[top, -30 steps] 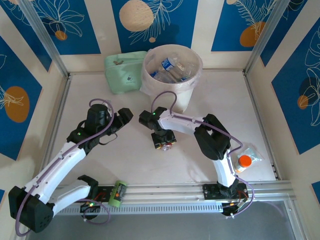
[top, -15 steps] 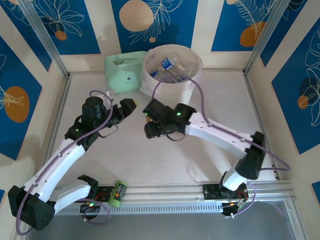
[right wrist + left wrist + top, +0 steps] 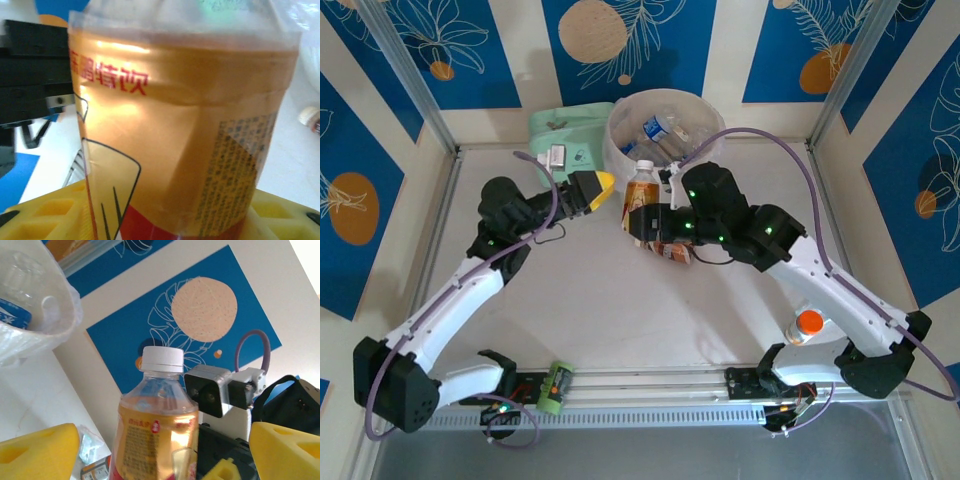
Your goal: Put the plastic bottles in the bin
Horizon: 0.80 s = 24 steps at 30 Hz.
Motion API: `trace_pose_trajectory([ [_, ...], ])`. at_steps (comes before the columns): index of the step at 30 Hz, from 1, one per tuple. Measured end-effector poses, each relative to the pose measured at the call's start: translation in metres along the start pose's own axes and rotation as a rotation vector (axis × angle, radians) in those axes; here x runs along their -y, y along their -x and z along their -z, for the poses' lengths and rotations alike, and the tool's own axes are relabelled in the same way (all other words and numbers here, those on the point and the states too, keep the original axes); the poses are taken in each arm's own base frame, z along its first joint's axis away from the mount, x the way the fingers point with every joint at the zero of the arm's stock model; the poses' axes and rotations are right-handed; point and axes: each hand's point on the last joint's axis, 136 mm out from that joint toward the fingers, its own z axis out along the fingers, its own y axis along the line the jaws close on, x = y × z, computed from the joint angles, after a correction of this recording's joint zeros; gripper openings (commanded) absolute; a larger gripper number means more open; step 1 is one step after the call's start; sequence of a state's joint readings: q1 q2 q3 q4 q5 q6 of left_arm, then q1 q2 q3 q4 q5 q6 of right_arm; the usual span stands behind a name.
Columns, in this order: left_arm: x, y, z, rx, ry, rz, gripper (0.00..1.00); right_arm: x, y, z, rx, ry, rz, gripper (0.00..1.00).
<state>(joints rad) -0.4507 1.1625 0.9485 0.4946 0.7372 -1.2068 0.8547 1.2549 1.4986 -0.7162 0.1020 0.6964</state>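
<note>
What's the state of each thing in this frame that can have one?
orange-labelled bottle: capped, clamped in the right gripper
right gripper: shut on the orange-labelled bottle
left gripper: open, empty
bin: open-topped, bag-lined, holds bottles
orange-capped bottle: capped, loose on the table
green bottle: loose at the near rail

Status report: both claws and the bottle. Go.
Right claw shut on orange-labelled bottle, just short of bin. Left claw open, close beside it. Nothing between bottle and bin.
</note>
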Motion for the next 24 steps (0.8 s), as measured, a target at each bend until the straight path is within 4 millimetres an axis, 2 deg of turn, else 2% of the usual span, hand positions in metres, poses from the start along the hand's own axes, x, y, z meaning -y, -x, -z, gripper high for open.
trace_pose_trajectory([
  [6, -0.001, -0.022, -0.016, -0.098, -0.039, 0.026, 0.83, -0.020, -0.002, 0.000, -0.024, 0.108, 0.007, 0.56],
  [12, 0.012, -0.019, -0.020, -0.102, -0.117, 0.031, 0.76, -0.029, -0.003, 0.002, -0.041, 0.160, 0.011, 0.56],
  [19, 0.019, -0.020, -0.021, -0.120, -0.160, 0.045, 0.65, -0.033, -0.006, 0.001, -0.059, 0.183, 0.010, 0.56],
  [24, 0.019, -0.020, -0.021, -0.122, -0.163, 0.044, 0.60, -0.033, -0.005, 0.001, -0.060, 0.187, 0.005, 0.57],
])
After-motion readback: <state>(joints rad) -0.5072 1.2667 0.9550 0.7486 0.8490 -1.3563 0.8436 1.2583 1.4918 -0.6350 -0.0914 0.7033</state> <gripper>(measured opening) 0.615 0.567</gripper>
